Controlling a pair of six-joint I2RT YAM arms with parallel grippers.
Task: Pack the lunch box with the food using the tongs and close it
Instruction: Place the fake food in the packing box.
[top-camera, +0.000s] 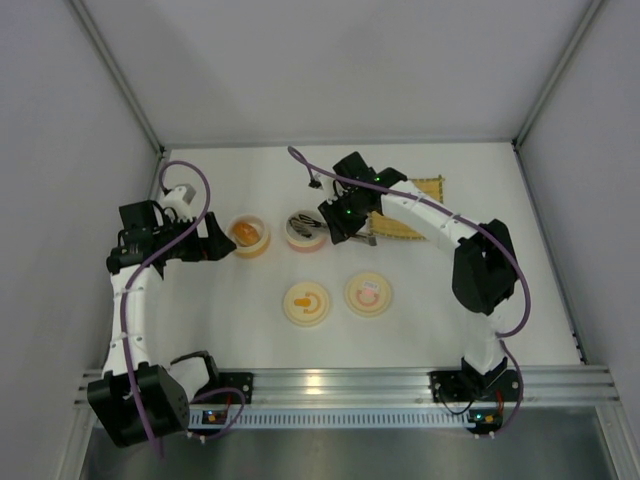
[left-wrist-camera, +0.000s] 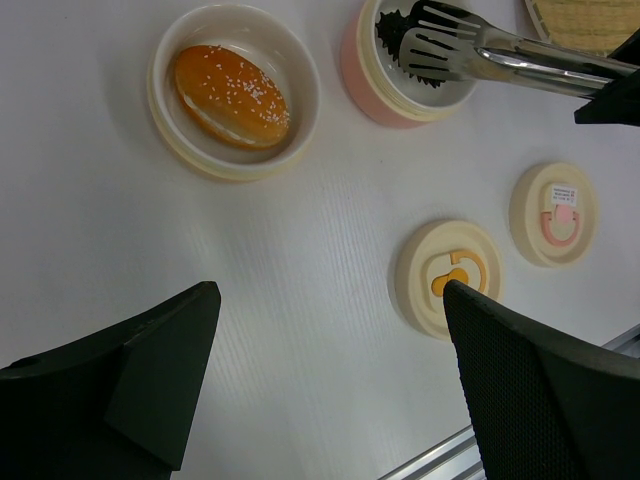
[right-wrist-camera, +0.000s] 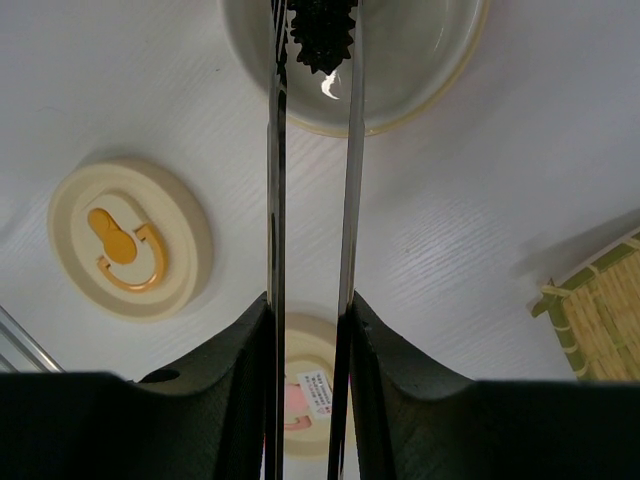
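Your right end effector is clamping the tongs, which are running straight ahead of it. Their tips are bracketing the black piece over the pink bowl. Your left end effector is hanging wide apart, nearer the bun.

Bun: orange-tan, seeded, flat in cream bowl, L side of table, mid-depth.
Tongs: silver, slotted tips, arms near-parallel, middle pinched in R gripper.
Black piece: tiny, spiky, betw. the tips in pink bowl, just R of cream bowl.
Orange-mark lid & pink-mark lid: off, flat, nearer front edge.
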